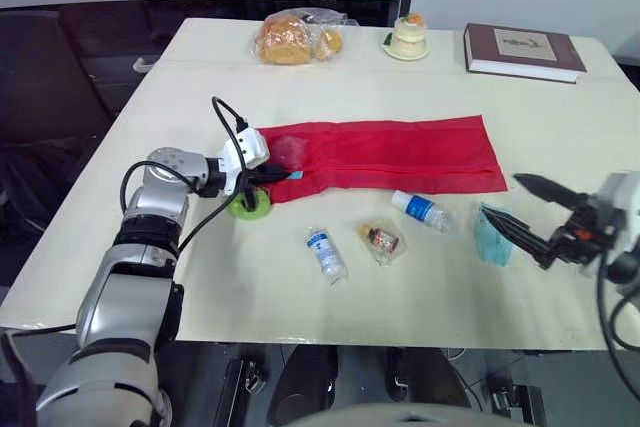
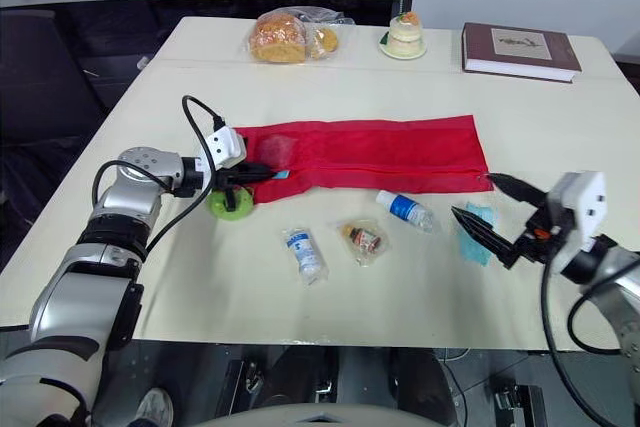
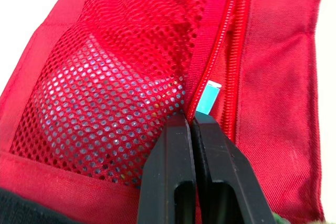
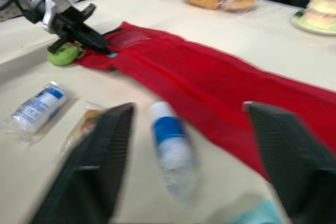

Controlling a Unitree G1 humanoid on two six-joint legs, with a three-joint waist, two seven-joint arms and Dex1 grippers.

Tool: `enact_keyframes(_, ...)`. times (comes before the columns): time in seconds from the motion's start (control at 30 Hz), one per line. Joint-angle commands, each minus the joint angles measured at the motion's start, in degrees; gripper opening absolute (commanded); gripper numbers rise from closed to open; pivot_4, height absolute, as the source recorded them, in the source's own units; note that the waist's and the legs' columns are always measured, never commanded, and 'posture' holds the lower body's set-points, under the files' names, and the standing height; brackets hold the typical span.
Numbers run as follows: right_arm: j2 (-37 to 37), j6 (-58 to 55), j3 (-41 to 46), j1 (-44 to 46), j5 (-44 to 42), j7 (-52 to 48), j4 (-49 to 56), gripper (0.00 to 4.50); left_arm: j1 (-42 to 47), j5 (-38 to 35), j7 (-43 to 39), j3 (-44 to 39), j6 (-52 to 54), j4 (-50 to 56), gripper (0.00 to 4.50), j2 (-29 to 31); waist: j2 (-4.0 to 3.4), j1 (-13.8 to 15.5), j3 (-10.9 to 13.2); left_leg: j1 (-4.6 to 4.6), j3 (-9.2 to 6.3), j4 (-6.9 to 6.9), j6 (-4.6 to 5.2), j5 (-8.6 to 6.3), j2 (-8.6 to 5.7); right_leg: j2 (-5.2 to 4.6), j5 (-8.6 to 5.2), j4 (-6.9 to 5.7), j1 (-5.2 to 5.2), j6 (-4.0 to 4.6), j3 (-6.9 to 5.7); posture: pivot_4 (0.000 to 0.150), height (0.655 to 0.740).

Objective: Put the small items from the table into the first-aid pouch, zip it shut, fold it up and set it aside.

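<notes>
Two states: left gripper [image 1: 283, 175] pinches pouch [image 1: 400, 152] zipper [image 3: 231, 40] (by teal tab [image 3: 208, 98]), right gripper [image 2: 473, 196] gapes open.

left arm [image 1: 130, 287]: silver-grey, segmented | cable [image 1: 216, 102]: black, looped | right claw [image 2: 472, 195]: black, pointed

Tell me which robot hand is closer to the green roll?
Left. The left gripper pinches the red pouch right beside the green roll; the right gripper is open far across the table, by the teal packet.

Left gripper [image 3: 190, 121] fingers pinched together, arm extended; right gripper [image 2: 472, 196] fingers spread.
</notes>
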State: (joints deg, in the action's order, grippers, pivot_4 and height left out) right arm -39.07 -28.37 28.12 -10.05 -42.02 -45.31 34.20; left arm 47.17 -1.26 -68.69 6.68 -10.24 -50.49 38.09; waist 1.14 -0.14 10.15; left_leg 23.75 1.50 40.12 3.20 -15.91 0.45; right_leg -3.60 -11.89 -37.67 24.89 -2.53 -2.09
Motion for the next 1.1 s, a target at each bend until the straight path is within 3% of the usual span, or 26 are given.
enact_keyframes(0.03,-1.3,1.1,3.3,-1.3,-2.0,-1.4,2.5,4.5,2.1,0.7,3.8,-1.7,-0.9,-1.7,0.48,0.4,0.0,0.0,0.0,-0.01,0.0,0.0,0.0,0.0,0.0,0.0,0.0,0.0,0.0,0.0,0.0,0.15,0.7289)
enact_keyframes(0.13,-2.0,0.8,3.3,-1.9,-2.4,-1.2,3.3,4.5,4.4,2.2,9.5,-1.8,-2.3,-4.6,1.72,-0.3,0.01,0.2,0.0,-0.01,0.0,0.0,0.0,0.0,0.0,0.0,0.0,-0.01,0.0,0.0,0.0,0.15,0.7289)
enact_keyframes(0.17,-2.1,0.5,3.1,-1.8,-3.0,-1.0,3.7,4.5,5.0,2.4,10.5,-1.8,-2.8,-5.3,1.72,-0.5,0.01,0.2,0.0,0.0,-0.01,0.01,0.0,0.0,0.0,0.01,0.0,-0.01,0.0,0.0,-0.01,0.15,0.7289)
enact_keyframes(0.2,-2.1,0.2,3.0,-1.6,-3.8,-0.7,4.3,4.5,5.7,2.3,11.0,-2.0,-3.2,-5.6,2.48,-0.8,0.01,0.3,0.0,-0.01,0.0,0.0,0.0,0.0,0.0,0.0,0.0,-0.01,-0.01,0.0,0.0,0.15,0.7289)
enact_keyframes(0.37,-2.8,-0.3,3.4,-1.6,-5.2,0.2,5.4,4.5,7.6,2.9,8.9,-0.8,-3.5,-5.5,4.41,-1.3,0.02,0.9,0.0,0.02,-0.01,0.04,0.0,0.0,-0.02,-0.01,0.0,0.0,0.0,0.0,-0.01,0.15,0.7289)
enact_keyframes(0.57,-4.0,-0.5,3.4,-1.4,-5.8,0.6,5.9,4.5,8.0,-1.1,-4.9,0.4,0.6,1.4,4.47,-3.7,0.03,1.1,0.0,0.02,-0.02,0.09,0.0,0.0,-0.04,-0.01,0.0,0.0,-0.05,0.0,-0.03,0.15,0.7289)
enact_keyframes(0.67,-4.5,-1.0,2.9,-1.0,-7.0,1.4,6.6,4.5,7.9,-1.4,-5.9,1.1,2.3,5.4,4.47,-6.5,0.03,1.1,0.0,0.05,-0.05,0.14,0.0,0.0,-0.04,-0.01,0.0,0.0,-0.07,0.0,-0.05,0.15,0.7289)
enact_keyframes(0.83,-6.5,-4.9,2.2,-0.2,-9.2,4.5,8.0,4.5,10.9,2.7,-0.2,3.9,2.2,2.9,4.47,-13.0,0.04,1.0,0.0,0.02,-0.05,0.15,0.0,0.0,-0.04,-0.01,0.0,-0.03,-0.08,0.0,-0.04,0.15,0.7289)
enact_keyframes(1.1,-8.4,-8.5,2.4,2.6,-12.3,9.0,9.4,4.5,17.9,11.7,14.1,7.8,-2.9,-12.4,4.47,-19.1,0.06,0.9,0.0,0.04,-0.07,0.16,0.02,-0.01,-0.08,0.0,0.0,-0.01,-0.08,-0.01,-0.05,0.15,0.7289)
